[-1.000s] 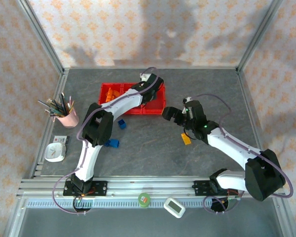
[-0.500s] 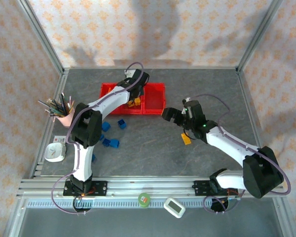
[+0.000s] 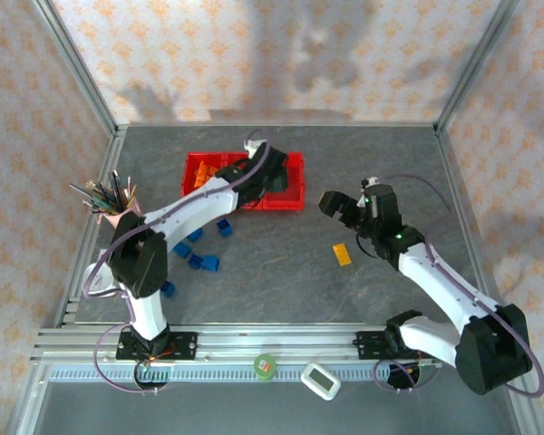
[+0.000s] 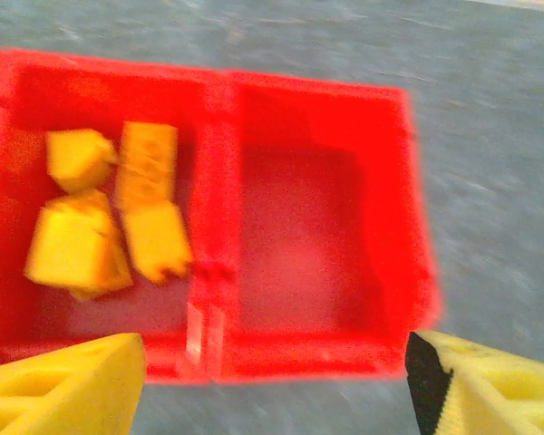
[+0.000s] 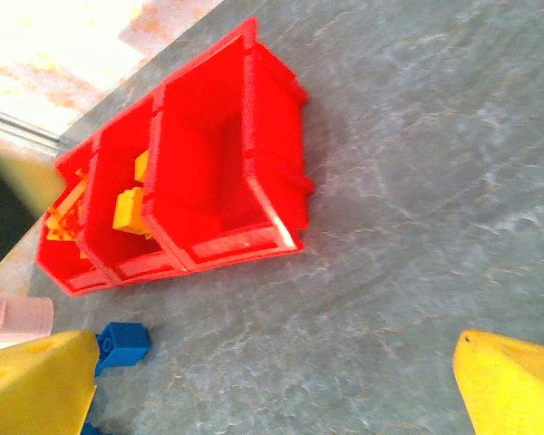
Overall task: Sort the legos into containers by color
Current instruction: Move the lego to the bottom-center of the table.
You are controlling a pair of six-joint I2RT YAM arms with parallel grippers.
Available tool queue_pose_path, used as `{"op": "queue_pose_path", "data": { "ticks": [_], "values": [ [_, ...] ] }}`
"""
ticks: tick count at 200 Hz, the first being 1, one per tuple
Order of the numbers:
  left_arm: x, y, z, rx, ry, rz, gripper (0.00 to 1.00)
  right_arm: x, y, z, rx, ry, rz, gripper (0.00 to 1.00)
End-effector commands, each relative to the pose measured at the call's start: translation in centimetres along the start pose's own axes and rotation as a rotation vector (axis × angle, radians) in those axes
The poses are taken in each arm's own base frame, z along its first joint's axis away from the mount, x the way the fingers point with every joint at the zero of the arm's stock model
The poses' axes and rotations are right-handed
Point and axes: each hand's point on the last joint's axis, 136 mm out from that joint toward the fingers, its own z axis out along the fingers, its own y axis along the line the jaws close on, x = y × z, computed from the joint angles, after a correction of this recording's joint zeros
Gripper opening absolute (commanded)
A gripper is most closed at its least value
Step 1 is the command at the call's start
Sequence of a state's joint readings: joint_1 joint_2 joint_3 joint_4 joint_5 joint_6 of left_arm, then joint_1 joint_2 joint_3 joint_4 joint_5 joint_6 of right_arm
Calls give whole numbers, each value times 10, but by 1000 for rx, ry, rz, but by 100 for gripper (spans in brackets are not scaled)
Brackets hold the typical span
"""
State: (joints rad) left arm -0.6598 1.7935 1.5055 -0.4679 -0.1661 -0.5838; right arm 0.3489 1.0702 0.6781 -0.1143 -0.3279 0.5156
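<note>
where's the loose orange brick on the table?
Top view: the orange brick lies on the table right of centre, just base-side of the right gripper, far right of the blue bricks.

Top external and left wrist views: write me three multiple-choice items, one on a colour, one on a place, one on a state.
1. What colour are the bricks in the middle bin? A yellow; B blue; C green.
2. Where do the blue legos lie? A in the middle bin; B on the table; C in the pink cup.
3. How does the left gripper stand? A shut on a brick; B shut, empty; C open, empty.

Key: 1 A, the left wrist view shows yellow bricks in that bin. 2 B, they lie loose on the grey surface in the top view. 3 C, its fingers stand wide apart with nothing between them.
</note>
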Motion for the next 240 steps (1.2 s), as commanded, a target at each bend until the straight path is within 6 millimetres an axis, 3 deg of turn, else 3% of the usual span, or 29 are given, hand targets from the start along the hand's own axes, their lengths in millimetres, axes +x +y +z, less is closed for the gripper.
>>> {"op": "queue_pose_path", "data": {
  "ticks": [1, 31, 56, 108, 112, 154, 201, 240],
  "values": [
    [45, -36, -15, 123, 77, -49, 78, 16, -35, -10, 106, 28, 10, 100],
    [97, -76, -30, 204, 151, -72, 79, 25, -62, -22, 167, 25, 58, 100],
    [134, -96, -31, 228, 204, -101, 80, 29, -84, -28, 219, 24, 101, 100],
    [172, -133, -25, 243, 248, -98, 80, 14, -126, -31, 297, -17, 202, 100],
    [181, -134, -16, 221, 264, -87, 79, 12, -128, -31, 300, -22, 207, 100],
    [200, -149, 6, 156, 274, -36, 77, -4, -147, -35, 327, -76, 254, 100],
    [215, -159, 33, 75, 270, 36, 71, -7, -161, -36, 343, -85, 278, 100],
    [220, -146, 54, -58, 239, 121, 70, -6, -167, -38, 343, -81, 287, 100]
  ]
}}
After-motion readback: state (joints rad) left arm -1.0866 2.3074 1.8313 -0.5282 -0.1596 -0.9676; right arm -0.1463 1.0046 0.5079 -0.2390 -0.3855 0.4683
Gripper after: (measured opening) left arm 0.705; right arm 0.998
